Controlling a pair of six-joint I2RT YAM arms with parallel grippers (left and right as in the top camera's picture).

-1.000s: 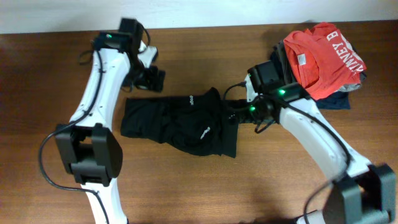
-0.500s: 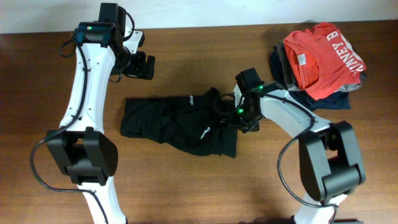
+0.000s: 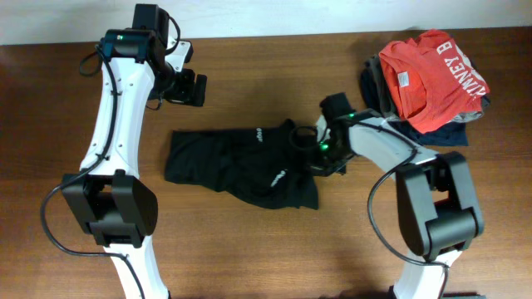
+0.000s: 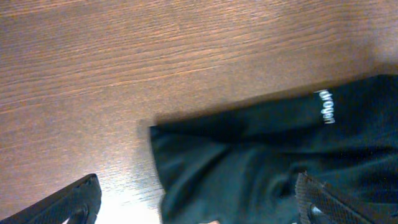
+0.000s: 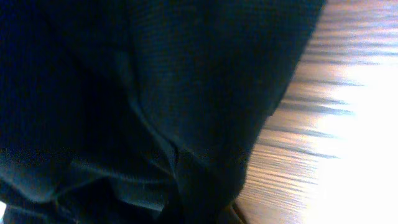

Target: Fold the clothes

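Two arms on this one, and my guess is it's the early spread-it-out stage, because the black T-shirt [image 3: 241, 166] is lying bunched and wrinkled across the middle of the table [image 3: 249, 257], nowhere near a flat rectangle, and no real fold has been made. The right gripper [image 3: 316, 156] is down at the shirt's right edge, on or in the fabric. Its wrist cam is just a wall of black cloth with a strip of wood on the right, but the fingers are closed, pinching the fabric. The left gripper [image 3: 191, 87] hangs over bare wood up behind the shirt's left end, not touching it. In its own view the fingers [image 4: 81, 199] are spread wide with nothing between them, and the shirt's near corner [image 4: 154, 129] and the little white logo [image 4: 328, 107] sit below. The next move probably calls for the right one to pull the shirt by its right end, while the left one stays put. Room-wise it's fine: lots of open wood in front of and left of the shirt. The only clutter is the red-orange shirt [image 3: 428, 71] piled on other garments at the far right, apart from the black one, so I'd keep pulls away from there.
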